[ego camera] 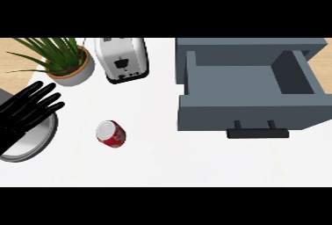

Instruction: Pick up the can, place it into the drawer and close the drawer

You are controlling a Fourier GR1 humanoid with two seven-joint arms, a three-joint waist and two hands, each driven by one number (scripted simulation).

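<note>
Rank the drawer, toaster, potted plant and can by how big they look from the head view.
1. drawer
2. potted plant and toaster: these look about alike, so I won't rank them against each other
3. can

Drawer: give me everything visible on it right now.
The drawer is a grey box unit at the right of the white counter, pulled open toward the robot. Its inside shows bare grey floor and walls, with nothing in it. A black bar handle on two short posts sticks out from its front panel. It looks like matte painted metal or plastic. No hand touches it; the can lies apart, to its left.
</note>
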